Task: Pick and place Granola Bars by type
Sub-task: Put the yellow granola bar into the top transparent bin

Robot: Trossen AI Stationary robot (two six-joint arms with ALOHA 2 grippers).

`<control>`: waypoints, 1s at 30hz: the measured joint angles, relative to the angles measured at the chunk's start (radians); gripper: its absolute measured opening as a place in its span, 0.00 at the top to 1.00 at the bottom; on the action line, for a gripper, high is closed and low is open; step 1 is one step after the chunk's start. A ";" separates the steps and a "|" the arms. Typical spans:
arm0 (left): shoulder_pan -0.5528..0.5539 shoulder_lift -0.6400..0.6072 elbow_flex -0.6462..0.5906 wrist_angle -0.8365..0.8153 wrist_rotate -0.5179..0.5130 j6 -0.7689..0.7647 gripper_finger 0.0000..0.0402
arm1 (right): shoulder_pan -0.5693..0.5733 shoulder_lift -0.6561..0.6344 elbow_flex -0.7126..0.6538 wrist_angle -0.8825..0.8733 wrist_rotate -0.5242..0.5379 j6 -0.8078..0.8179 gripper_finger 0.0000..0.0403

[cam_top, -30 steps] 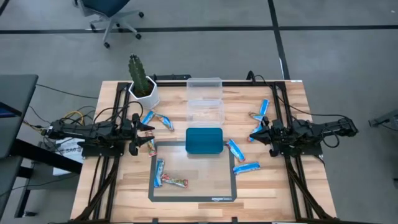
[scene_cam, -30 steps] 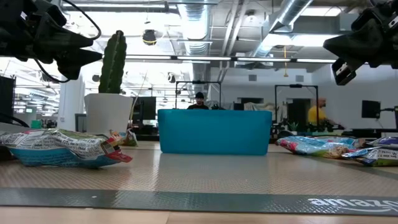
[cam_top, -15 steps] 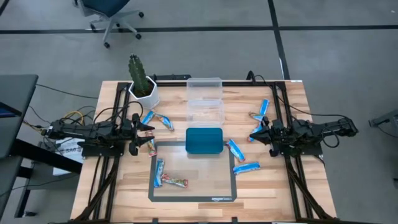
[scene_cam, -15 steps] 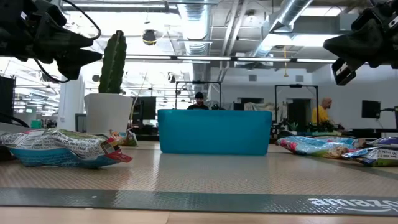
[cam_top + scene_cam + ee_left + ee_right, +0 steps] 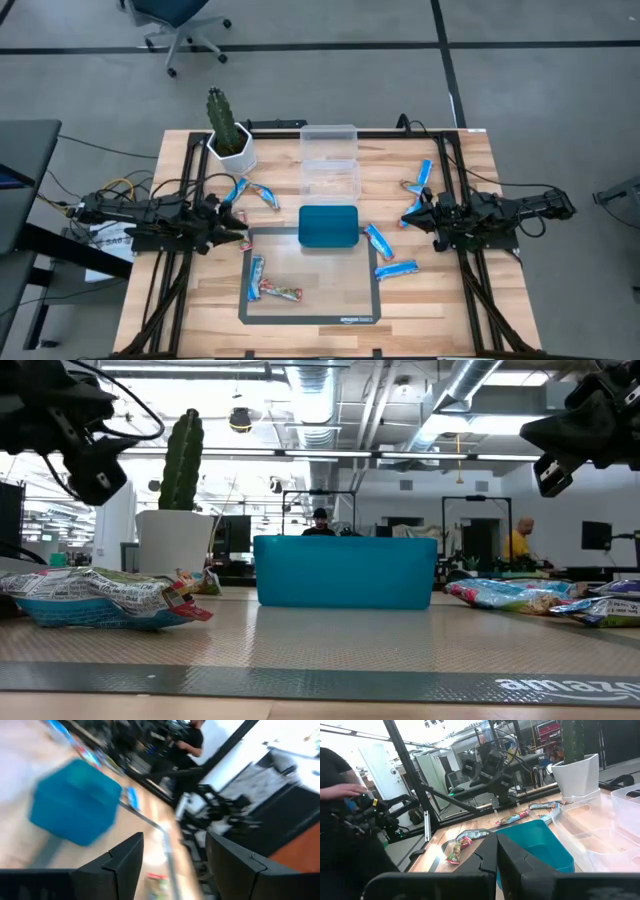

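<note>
From above, my left gripper (image 5: pixel 238 236) is hovering, fingers spread, left of the teal tray (image 5: pixel 328 226). My right gripper (image 5: pixel 412 213), fingers pressed together, is waiting right of the tray. Only the low view is showing a person in yellow (image 5: pixel 517 542) behind it.

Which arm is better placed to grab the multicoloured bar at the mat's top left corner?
Probably the left. Its hand, fingers open, hangs almost over the multicoloured wrapped bar at the corner of the grey mat. The right hand is shut and waits across the teal tray.
</note>
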 joint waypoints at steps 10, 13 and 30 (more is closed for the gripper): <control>0.000 0.000 0.002 -0.021 -0.035 -0.199 0.49 | 0.000 0.000 0.000 0.000 0.000 0.000 1.00; 0.000 0.000 0.002 -0.024 -0.102 -0.203 0.49 | 0.000 0.000 0.000 0.000 0.000 0.000 1.00; 0.025 0.282 0.150 -0.131 -0.261 -0.186 0.49 | 0.000 0.000 0.000 0.000 0.000 0.000 1.00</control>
